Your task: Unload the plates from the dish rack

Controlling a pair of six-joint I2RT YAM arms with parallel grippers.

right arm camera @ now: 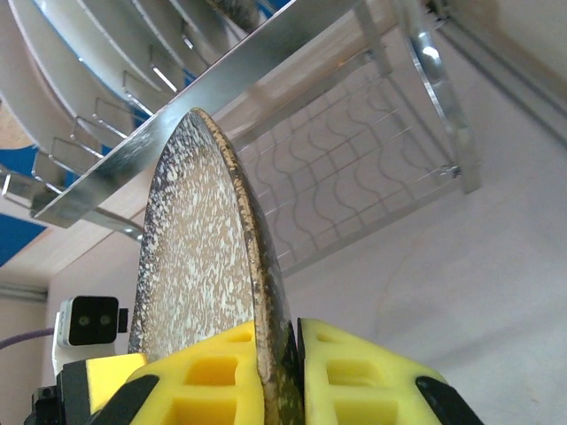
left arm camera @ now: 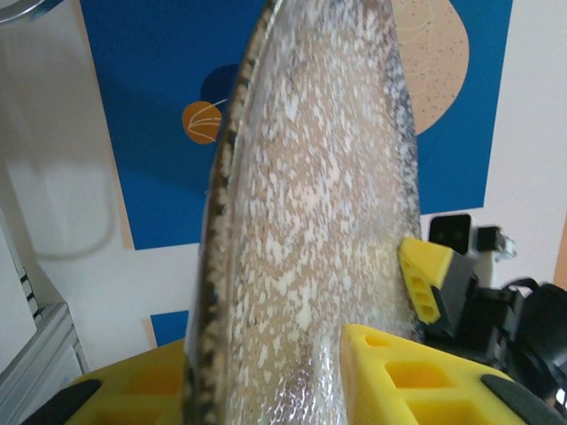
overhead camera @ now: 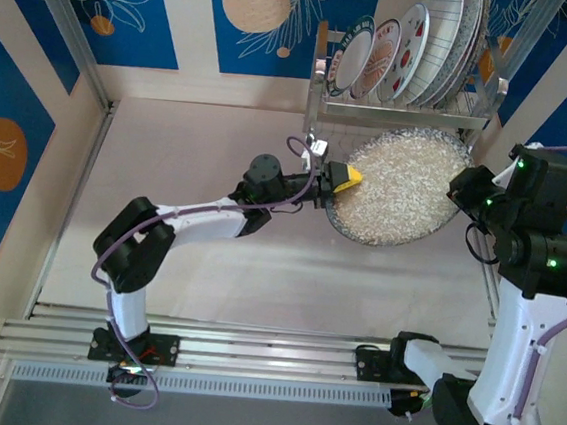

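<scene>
**Speckled plate out of rack, pinched at right rim**

Speckled plate [overhead camera: 398, 186] hangs face-up above the table [overhead camera: 212, 226], just in front of the dish rack [overhead camera: 404, 112]. Left gripper [overhead camera: 345, 177] is closing on its left rim. Right gripper [right arm camera: 279, 354] is clamped on the opposite rim, a pad on each face. Likely reason: a handover, or steadying a wide plate that a single thin-rim pinch would let droop. Remaining plates [overhead camera: 400, 48] stand upright in the upper slots, awaiting their turn

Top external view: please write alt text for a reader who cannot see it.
A speckled plate is held by the right hand at its right rim as the left hand closes on its left, before a dish rack of upright plates.
</scene>
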